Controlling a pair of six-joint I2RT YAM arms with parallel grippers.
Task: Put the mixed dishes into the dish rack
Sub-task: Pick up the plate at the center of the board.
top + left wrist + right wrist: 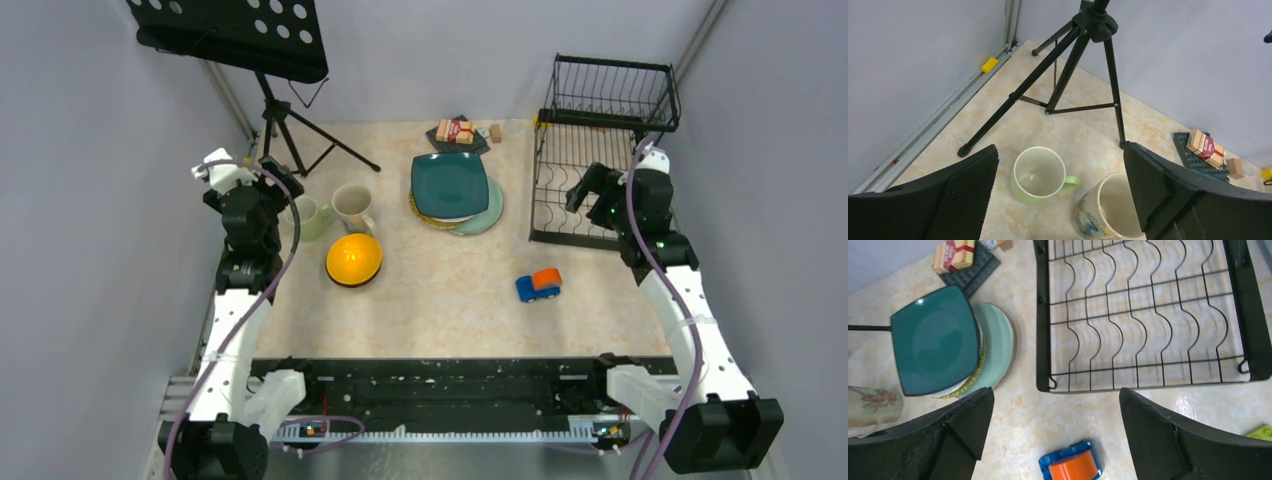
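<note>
Left hand (1060, 146), fingers apart, hangs over green mug (1037, 175) by tabletop (1088, 130) left edge; right hand (1056, 390), apart, over rack (1042, 315), farther off.

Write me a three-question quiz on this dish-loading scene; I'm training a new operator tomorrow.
1. True or false: the dish rack already holds a plate.
2. What lies on top of the pile of plates? A) the dark teal square plate; B) the orange-yellow bowl; C) the toy car.
3. Fill in: the left gripper and the right gripper both stand ___, with nothing held.

Key: 1 false; 2 A; 3 open.
</note>
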